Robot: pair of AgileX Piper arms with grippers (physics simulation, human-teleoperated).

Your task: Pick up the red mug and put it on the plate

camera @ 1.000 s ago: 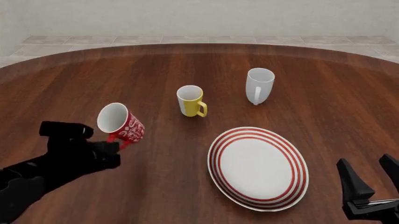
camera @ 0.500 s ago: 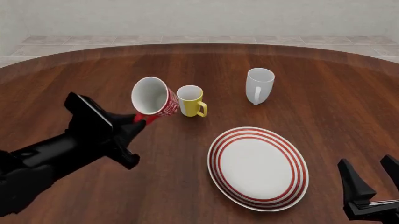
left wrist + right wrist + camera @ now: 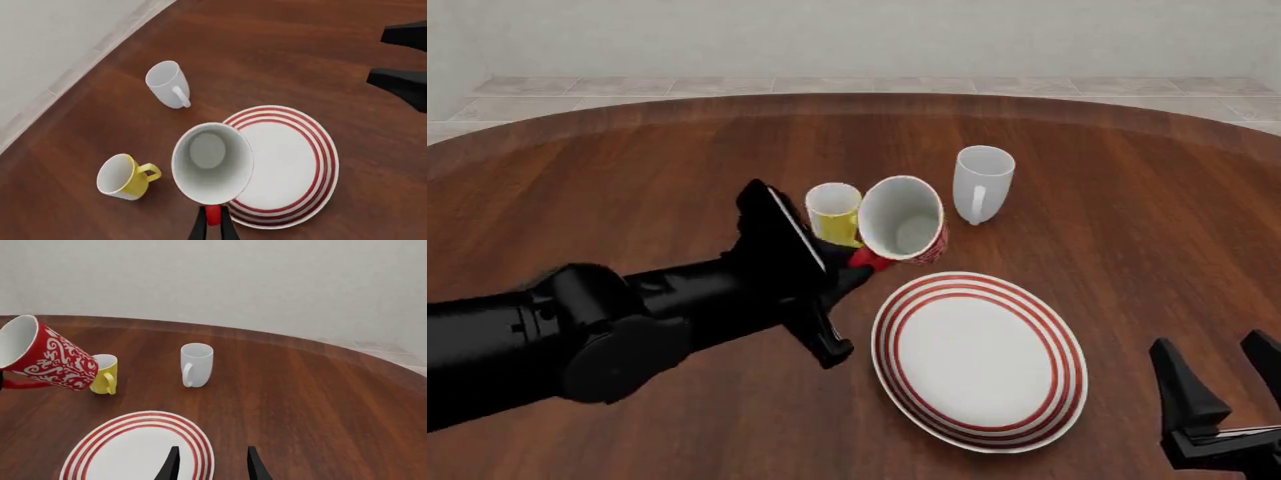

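Red with white scrollwork, the red mug (image 3: 905, 220) hangs in the air, tipped so its white inside faces the front camera. It is held by its red handle, on which the left gripper (image 3: 212, 223) has its fingers (image 3: 198, 229) clamped. In the front view the mug sits above the table (image 3: 627, 180), just off the far-left rim of the plate (image 3: 980, 359) and partly in front of the yellow mug (image 3: 833, 212). The left wrist view looks straight into the mug's mouth, which overlaps the edge of the plate from that angle. From the right wrist view the mug leans with its open end up and away from the plate, clear of the wood.

The white mug (image 3: 982, 184) stands upright farther back, apart from the others. The plate lies flat on the table, nothing on it.

The right gripper (image 3: 1220, 396) rests low at the near right corner, its fingers (image 3: 169, 465) spread apart and holding nothing.
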